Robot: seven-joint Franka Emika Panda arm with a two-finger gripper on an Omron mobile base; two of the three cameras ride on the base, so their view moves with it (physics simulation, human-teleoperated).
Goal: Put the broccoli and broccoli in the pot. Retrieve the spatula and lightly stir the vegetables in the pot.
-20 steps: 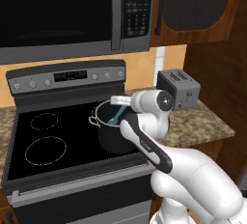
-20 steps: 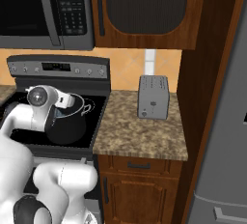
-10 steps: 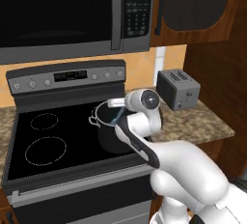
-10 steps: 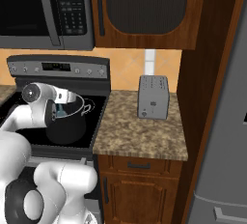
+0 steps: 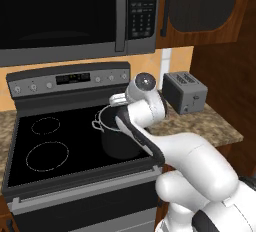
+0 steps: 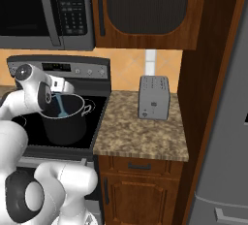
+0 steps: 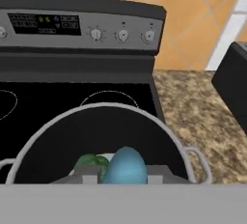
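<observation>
The dark pot (image 5: 120, 143) (image 6: 65, 127) stands on the stove's front right burner, and the hand view looks down into it (image 7: 111, 131). My gripper (image 5: 118, 104) (image 6: 60, 92) hangs over the pot's rim, shut on the light-blue spatula (image 6: 62, 107). The spatula slants down inside the pot, its blade (image 7: 126, 166) down below my gripper (image 7: 123, 178). One green broccoli (image 7: 89, 162) lies on the pot's bottom, left of the spatula's handle end in the hand view. Something pale also shows beside the broccoli; anything else in the pot is hidden behind the handle and fingers.
The black cooktop (image 5: 45, 146) lies left of the pot, with the stove's control panel (image 7: 96, 27) behind it. A grey toaster (image 5: 185, 92) (image 6: 154, 97) stands on the granite counter (image 6: 140, 132) to the right. A microwave (image 5: 65, 16) hangs above the stove.
The wrist has swung left and back over the pot, carrying the spatula across the inside. The gripper has stayed shut on it and the pot has not moved.
</observation>
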